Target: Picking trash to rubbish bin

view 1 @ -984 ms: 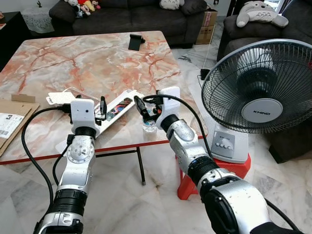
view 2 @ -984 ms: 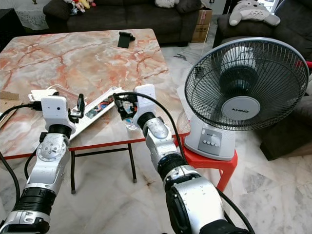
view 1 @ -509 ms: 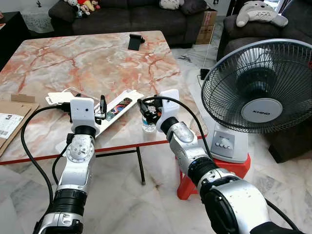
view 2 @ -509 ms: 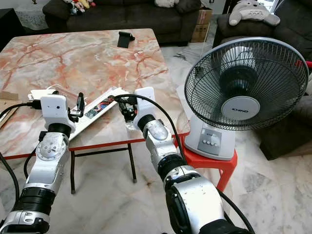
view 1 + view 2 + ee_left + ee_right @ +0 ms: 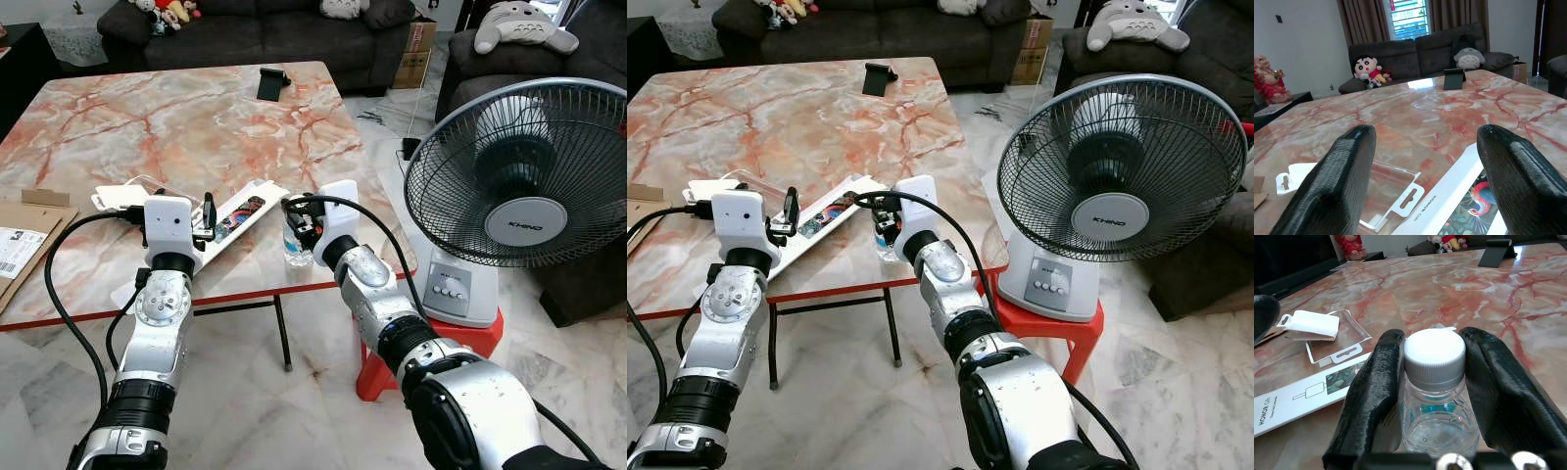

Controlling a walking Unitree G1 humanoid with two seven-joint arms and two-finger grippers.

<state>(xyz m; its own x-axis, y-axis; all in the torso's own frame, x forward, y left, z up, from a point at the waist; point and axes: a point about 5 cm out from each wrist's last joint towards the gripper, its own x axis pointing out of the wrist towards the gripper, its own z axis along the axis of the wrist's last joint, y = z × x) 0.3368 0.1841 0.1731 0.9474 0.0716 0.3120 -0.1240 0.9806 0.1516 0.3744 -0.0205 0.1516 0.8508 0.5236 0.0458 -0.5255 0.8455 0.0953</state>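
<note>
Since a second ago the right claw (image 5: 1432, 377) has hardly shifted and still brackets the small clear plastic bottle (image 5: 1436, 396). In the right wrist view its two black fingers (image 5: 1374, 396) lie along either side of the neck and white cap (image 5: 1434, 354), touching or all but touching; I judge the claw clamped on the bottle or very nearly so. The bottle stands upright near the tabletop's front edge, close to the right-hand corner, with a little liquid in its base. It looks light, thin-walled and smooth, so it may dent or slip under a hard squeeze; the ribbed cap and stiff neck, where the fingers already sit, seem the soundest place to hold.

Just beside it, toward the robot's left, lies a long white phone box (image 5: 238, 211) printed with a colourful bird. The left claw (image 5: 207, 217) hovers at its near end, fingers wide apart, holding nothing. Beyond the box rest a clear blister pack (image 5: 1334, 339) and a white card (image 5: 1310, 323). Farther off stands a dark phone stand (image 5: 270, 83), then the sofa (image 5: 265, 29). To the right a fan (image 5: 519, 176) sits on a red stool (image 5: 460, 343).
</note>
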